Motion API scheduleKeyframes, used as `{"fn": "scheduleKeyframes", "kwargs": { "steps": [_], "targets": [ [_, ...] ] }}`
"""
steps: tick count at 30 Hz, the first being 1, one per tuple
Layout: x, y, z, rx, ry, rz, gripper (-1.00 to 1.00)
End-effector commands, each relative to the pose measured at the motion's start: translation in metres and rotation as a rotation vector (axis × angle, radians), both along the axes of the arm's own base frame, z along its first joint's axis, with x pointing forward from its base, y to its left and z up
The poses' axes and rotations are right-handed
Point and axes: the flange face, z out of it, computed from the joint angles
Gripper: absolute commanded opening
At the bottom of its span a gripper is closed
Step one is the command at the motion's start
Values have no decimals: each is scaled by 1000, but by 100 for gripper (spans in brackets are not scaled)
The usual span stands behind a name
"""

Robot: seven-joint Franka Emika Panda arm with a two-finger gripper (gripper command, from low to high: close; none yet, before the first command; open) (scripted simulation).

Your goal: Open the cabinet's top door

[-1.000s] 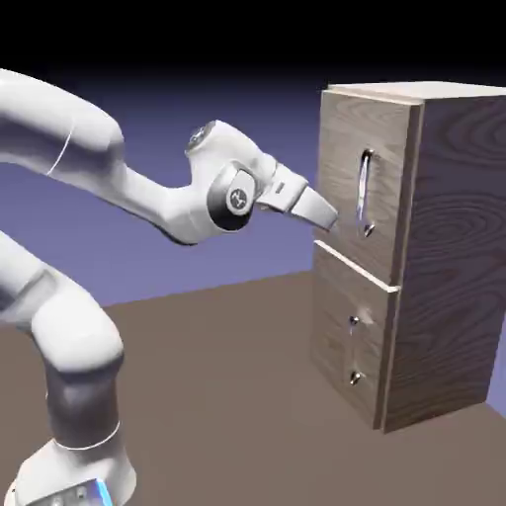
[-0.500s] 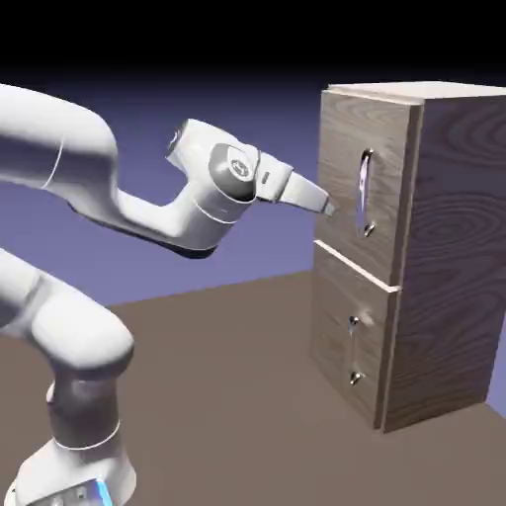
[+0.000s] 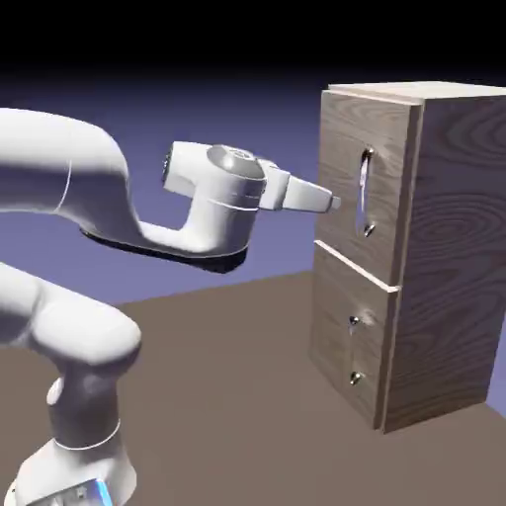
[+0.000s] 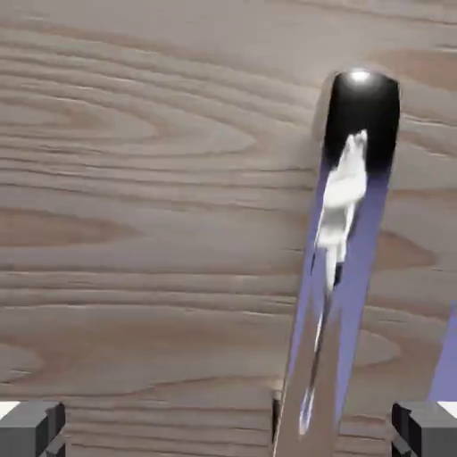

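White two-finger gripper (image 3: 336,203) points, jaws spread and empty, at the long silver bar handle (image 3: 365,193), probably so its tips can straddle it.

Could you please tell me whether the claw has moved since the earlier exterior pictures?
Yes. Judged against the fixed top door, the claw has risen from near the door's lower edge to beside the long handle.
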Motion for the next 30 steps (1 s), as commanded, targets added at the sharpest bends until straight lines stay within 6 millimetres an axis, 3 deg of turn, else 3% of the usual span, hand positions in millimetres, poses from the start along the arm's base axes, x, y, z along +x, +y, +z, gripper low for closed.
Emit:
{"fn": "scheduleKeyframes", "kwargs": {
  "steps": [1,17,22,23,30],
  "targets": [
    [0,-2,-1,5,-16,1,0],
    [18,-40,-21,100,-245,60,0],
    [68,-36,-21,99,-245,60,0],
    [68,-36,-21,99,-245,60,-100],
    [37,-15,-21,81,-252,-84,-100]
  ]
}}
